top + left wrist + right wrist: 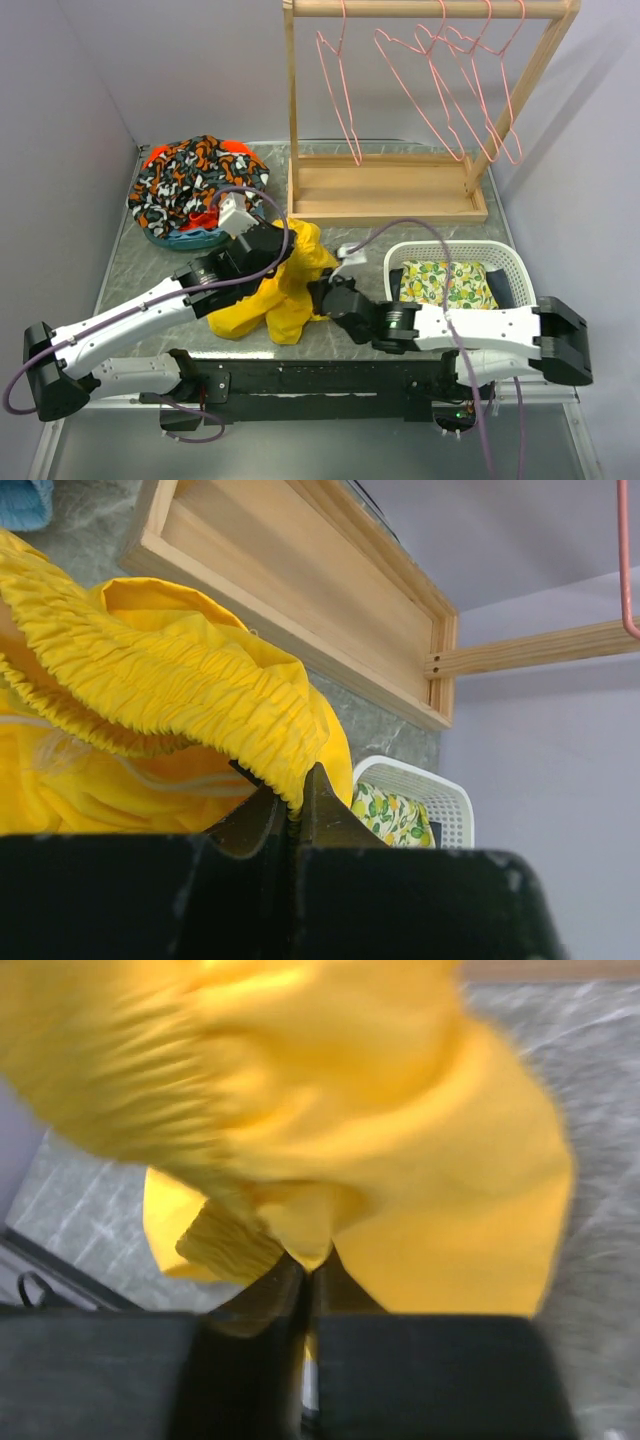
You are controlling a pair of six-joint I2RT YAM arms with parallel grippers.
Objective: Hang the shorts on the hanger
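The left jaws are clamped on the gathered waistband of the shorts [285, 290] and the right jaws pinch a lower fold, with the cloth bunched on the surface [125, 265] between the arms. Best bet is probably stretching that waistband taut and level before heading for a hanger [421, 100] on the wooden rack [385, 190].

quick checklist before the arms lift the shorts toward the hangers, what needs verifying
1. Hold by left gripper on the shorts: ok, jaws shut on the elastic waistband.
2. Hold by right gripper: ok, jaws shut on yellow fabric, though that view is blurred.
3. Shorts spread between the grippers: not ok, bunched in a heap on the table.
4. Pink hangers free: ok, hanging bare on the wooden rack.
5. Drawstring clear of the jaws: cannot tell, it hangs near the left ones.
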